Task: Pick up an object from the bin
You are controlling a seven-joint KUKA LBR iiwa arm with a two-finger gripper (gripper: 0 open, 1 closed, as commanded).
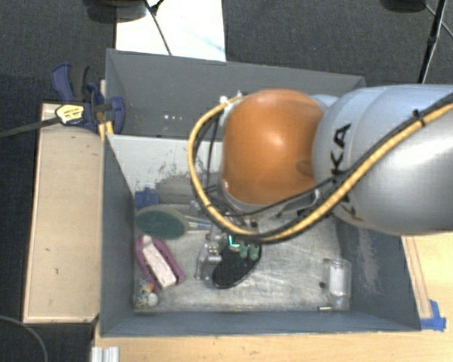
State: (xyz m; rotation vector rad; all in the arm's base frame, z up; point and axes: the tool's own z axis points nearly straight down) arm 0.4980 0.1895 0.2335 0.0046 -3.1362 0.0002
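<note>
My gripper (pixel 209 259) hangs low over the middle of the bin floor, mostly hidden under the arm's orange cover. A black oval thing (pixel 233 272) lies right beside it on its right, touching or nearly touching. To the left a dark green oval brush-like thing (pixel 162 224) lies flat. Below that, a pink and white oblong block (pixel 159 261) lies slantwise near the left wall.
A small blue thing (pixel 145 199) sits near the back left wall. A clear small bottle-like thing (pixel 335 278) stands at the front right. Tiny bits (pixel 146 295) lie in the front left corner. The arm covers the back and right of the bin.
</note>
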